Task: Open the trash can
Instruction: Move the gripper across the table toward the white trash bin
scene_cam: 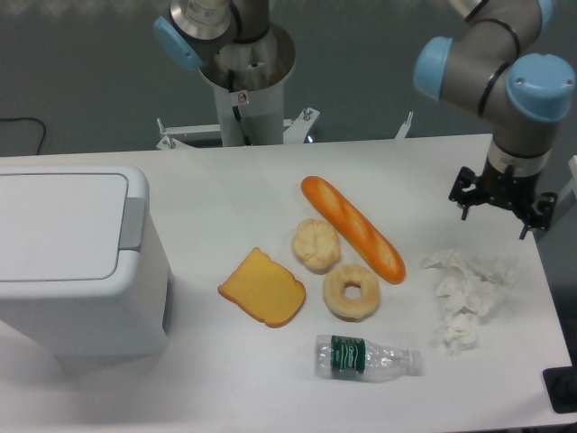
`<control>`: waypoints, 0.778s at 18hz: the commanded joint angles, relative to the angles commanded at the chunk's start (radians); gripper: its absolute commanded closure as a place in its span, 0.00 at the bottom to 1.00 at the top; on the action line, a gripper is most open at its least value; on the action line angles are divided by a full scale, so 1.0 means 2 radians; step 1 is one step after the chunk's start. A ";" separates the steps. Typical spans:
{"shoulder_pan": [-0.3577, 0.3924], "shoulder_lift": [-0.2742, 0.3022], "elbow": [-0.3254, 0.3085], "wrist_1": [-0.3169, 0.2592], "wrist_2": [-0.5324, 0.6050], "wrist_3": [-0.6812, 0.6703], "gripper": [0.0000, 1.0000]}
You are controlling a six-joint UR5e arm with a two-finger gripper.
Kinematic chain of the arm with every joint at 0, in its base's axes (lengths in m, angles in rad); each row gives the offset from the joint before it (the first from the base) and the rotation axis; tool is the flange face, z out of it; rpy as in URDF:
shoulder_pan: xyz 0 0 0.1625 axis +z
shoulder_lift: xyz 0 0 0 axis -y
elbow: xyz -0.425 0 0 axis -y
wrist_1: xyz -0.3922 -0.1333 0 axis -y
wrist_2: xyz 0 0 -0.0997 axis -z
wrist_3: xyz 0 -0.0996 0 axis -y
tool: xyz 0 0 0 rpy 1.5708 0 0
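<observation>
The trash can [81,298] is a large white boxy bin at the left edge of the table. Its flat lid [54,225] lies closed, and the grey push tab [132,223] is on the lid's right side. My gripper [502,206] hangs at the far right of the table, pointing down above the surface and far from the bin. Its black fingers look spread apart and hold nothing.
Between bin and gripper lie a toast slice [262,288], a baguette [353,227], a small bun [315,244], a doughnut [352,291] and a plastic bottle [365,357]. Crumpled tissues [467,293] lie below the gripper. The arm's base [245,81] stands behind the table.
</observation>
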 joint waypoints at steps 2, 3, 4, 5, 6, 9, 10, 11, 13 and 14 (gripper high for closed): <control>-0.002 0.015 -0.005 0.002 -0.002 -0.003 0.00; -0.014 0.019 -0.008 0.001 -0.002 -0.017 0.00; -0.026 0.031 -0.009 -0.001 0.002 -0.051 0.00; -0.034 0.041 -0.010 -0.003 0.003 -0.096 0.00; -0.044 0.050 -0.015 -0.003 0.001 -0.135 0.00; -0.081 0.077 -0.016 -0.004 -0.003 -0.216 0.00; -0.096 0.085 -0.016 -0.004 -0.005 -0.237 0.00; -0.113 0.094 -0.013 -0.005 -0.005 -0.257 0.00; -0.136 0.108 -0.015 -0.007 -0.006 -0.304 0.06; -0.156 0.112 -0.013 -0.007 -0.008 -0.324 0.17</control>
